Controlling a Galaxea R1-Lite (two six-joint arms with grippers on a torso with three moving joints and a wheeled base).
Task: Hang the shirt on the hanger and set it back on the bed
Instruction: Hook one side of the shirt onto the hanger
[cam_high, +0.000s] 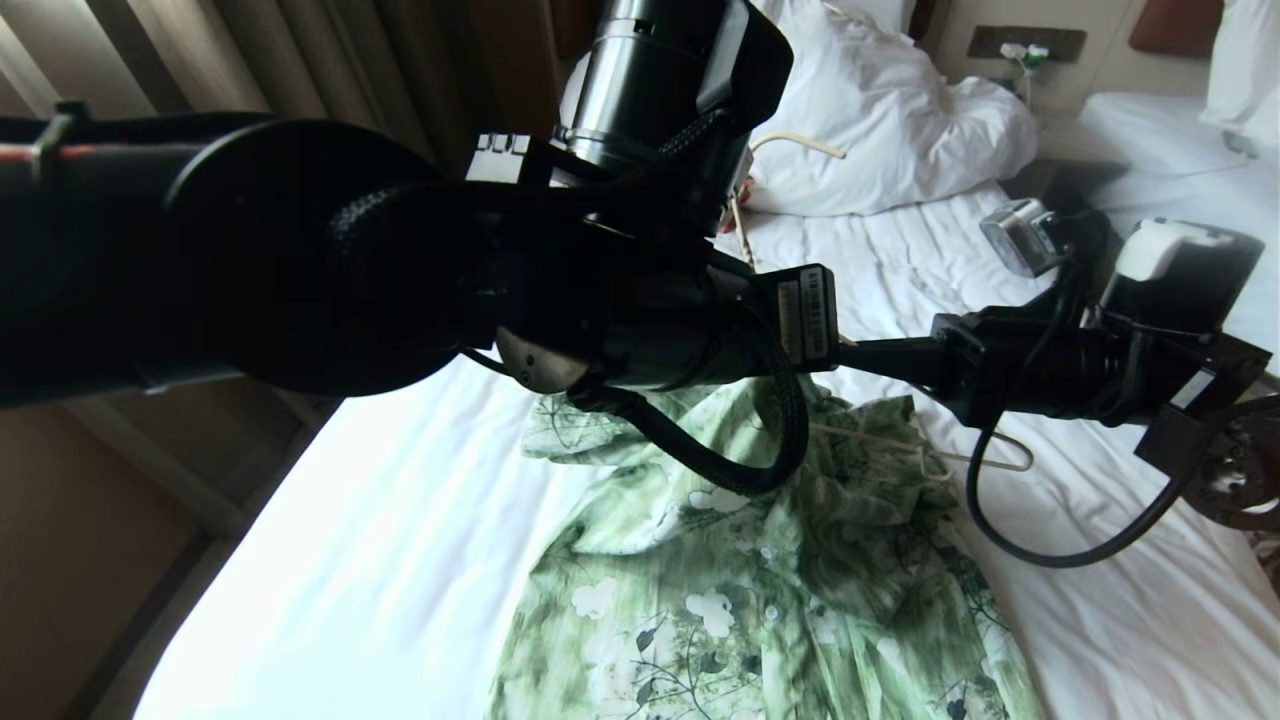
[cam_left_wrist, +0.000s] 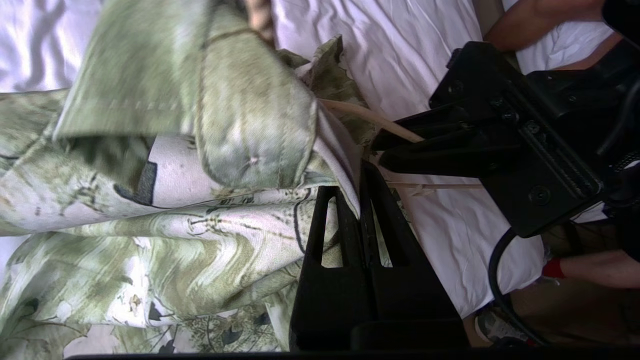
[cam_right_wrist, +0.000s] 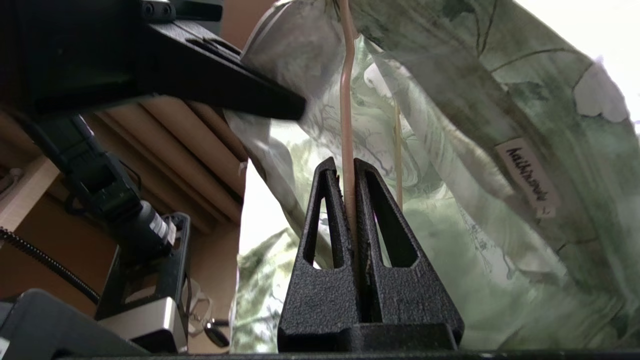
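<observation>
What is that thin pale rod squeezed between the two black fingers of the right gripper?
In the right wrist view, the hanger wire sits pinched between the right gripper fingers, with the shirt draped behind it.

We see curtains (cam_high: 300, 60) at the upper left. A second bed (cam_high: 1170, 140) sits upper right. A wall socket (cam_high: 1025, 45) is between.

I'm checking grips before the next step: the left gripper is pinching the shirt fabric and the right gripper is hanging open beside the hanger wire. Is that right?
Not quite. The left gripper does pinch the shirt, but the right gripper is shut on the hanger wire, not open beside it. The right wrist view shows the wire clamped between its fingers.
</observation>
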